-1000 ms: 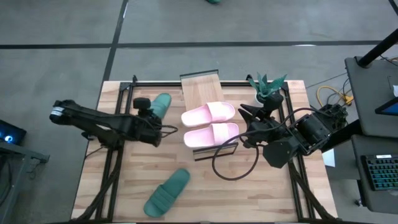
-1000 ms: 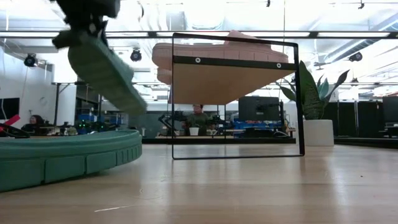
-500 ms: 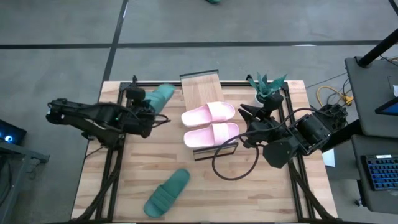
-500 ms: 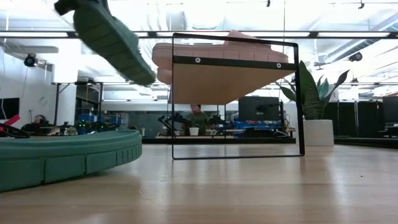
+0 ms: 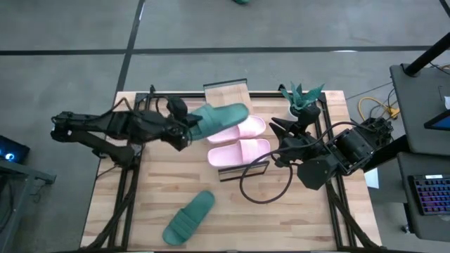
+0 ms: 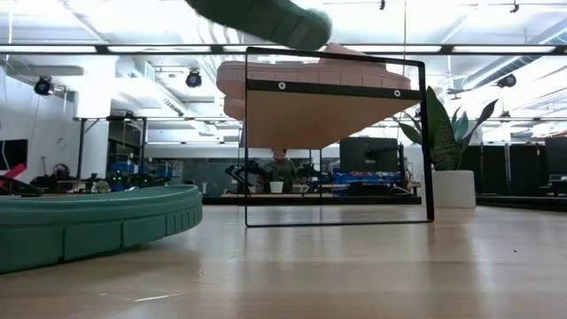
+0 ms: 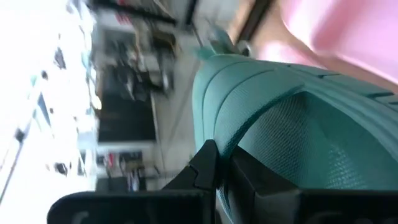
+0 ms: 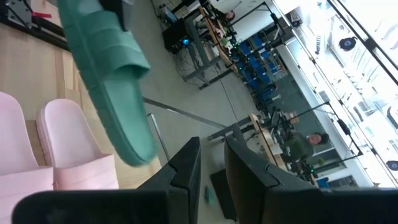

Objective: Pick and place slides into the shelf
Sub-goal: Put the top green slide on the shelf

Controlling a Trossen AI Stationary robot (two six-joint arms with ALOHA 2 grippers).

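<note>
My left gripper [image 5: 188, 128] is shut on a dark teal slide [image 5: 223, 116], which is carried in the air, lengthwise, over the shelf [image 5: 226, 91]. In the low view this slide [image 6: 266, 18] hangs above the plank top. Two pale pink slides [image 5: 236, 128] [image 5: 239, 151] lie side by side on the shelf's top. The second teal slide [image 5: 188, 218] lies flat on the table near its near edge. My right gripper [image 5: 275, 140] waits just right of the shelf, its fingers [image 8: 186, 165] a narrow gap apart, holding nothing. My left gripper holds the teal slide by its left end [image 5: 199, 124], coming level from the table's left, fingers along its length. The slide is lifted clear and reaches right over the far pink slide. In the wrist view one finger [image 7: 205, 167] lies against the ridged teal rubber [image 7: 249, 93]; the other shows beside it.
A small potted plant [image 5: 302, 98] stands at the table's far right, behind the right gripper. A black cable loop [image 5: 267, 184] hangs in the air from my right arm. The shelf's far part of the plank is bare. People sit in the room beyond [image 6: 282, 168].
My left gripper has risen and swung from left of the shelf toward the table's right, carrying the teal slide. The slide has turned from pointing at the far edge to lying crosswise over the shelf, above the far pink slide.
</note>
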